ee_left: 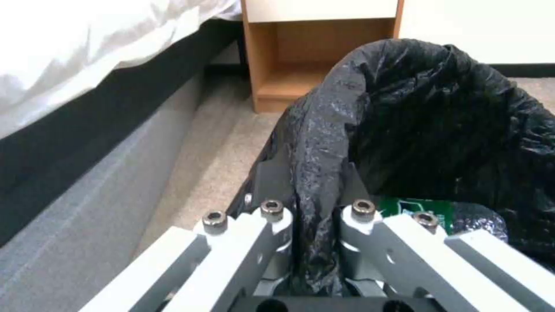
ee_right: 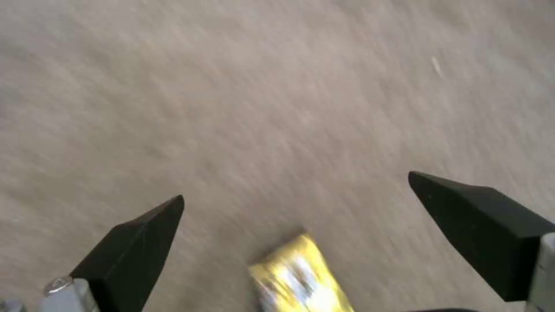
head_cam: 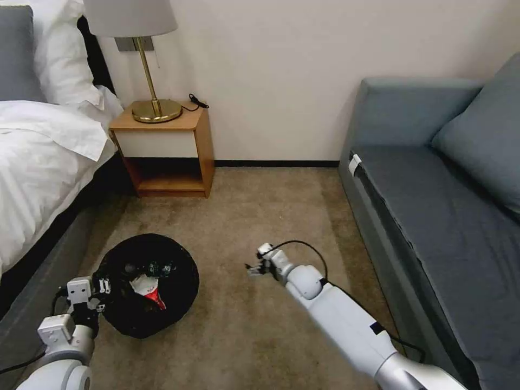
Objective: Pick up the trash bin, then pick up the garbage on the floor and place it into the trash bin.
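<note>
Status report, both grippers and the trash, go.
Left gripper shut on trash bin rim, bottle and red packet inside. Right gripper fingers open over gold wrapper on the floor. Nothing in the way.

Bed [head_cam: 38,157], lamp [head_cam: 142,59] on nightstand [head_cam: 165,151], grey sofa [head_cam: 433,206].

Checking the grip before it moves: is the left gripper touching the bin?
Touching. In the left wrist view, the left gripper is shut on the bag-covered rim of the bin.

Beige carpet floor [head_cam: 254,216] bears a gold wrapper [ee_right: 301,277]
</note>
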Controlling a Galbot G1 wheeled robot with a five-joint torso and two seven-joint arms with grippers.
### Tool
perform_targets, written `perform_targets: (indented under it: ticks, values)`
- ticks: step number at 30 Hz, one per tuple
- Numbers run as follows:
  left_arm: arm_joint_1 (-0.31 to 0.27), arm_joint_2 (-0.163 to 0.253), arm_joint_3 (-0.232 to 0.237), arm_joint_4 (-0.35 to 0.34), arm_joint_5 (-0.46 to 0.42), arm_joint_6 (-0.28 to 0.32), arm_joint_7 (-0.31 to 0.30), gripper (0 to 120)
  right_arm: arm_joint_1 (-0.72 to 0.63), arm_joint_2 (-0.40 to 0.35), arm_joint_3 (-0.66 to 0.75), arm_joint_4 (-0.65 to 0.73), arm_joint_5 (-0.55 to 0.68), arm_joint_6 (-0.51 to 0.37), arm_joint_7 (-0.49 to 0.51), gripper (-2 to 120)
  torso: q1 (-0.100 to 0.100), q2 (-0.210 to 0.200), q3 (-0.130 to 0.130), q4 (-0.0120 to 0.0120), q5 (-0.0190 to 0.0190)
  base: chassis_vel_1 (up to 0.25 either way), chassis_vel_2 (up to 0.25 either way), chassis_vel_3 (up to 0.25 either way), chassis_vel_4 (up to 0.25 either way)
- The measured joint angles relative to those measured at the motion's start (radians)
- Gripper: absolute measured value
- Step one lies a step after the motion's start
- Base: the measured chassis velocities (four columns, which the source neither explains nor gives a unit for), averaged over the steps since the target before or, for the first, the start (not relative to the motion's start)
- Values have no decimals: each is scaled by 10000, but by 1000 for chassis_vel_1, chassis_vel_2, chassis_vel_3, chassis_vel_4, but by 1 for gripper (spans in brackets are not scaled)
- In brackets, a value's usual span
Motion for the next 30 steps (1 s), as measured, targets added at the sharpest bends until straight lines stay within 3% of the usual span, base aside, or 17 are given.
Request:
perform_targets:
  ticks: [8,17,30]
  values:
    - [-48,-30,66,-11,109,-11,126,4,180,-24,716,-1115,168,-110,-379,100,0,0,-1,2,0,0,0,0,0]
    - [-129,-12,110,1,126,-12,155,4,-271,-362,584,-885,172,-147,-827,100,0,0,-1,1,-1,0,0,0,0]
    - [-169,-61,186,-13,214,1,168,4,-298,-239,896,-1612,-350,237,-923,100,0,0,-1,2,-2,0,0,0,0]
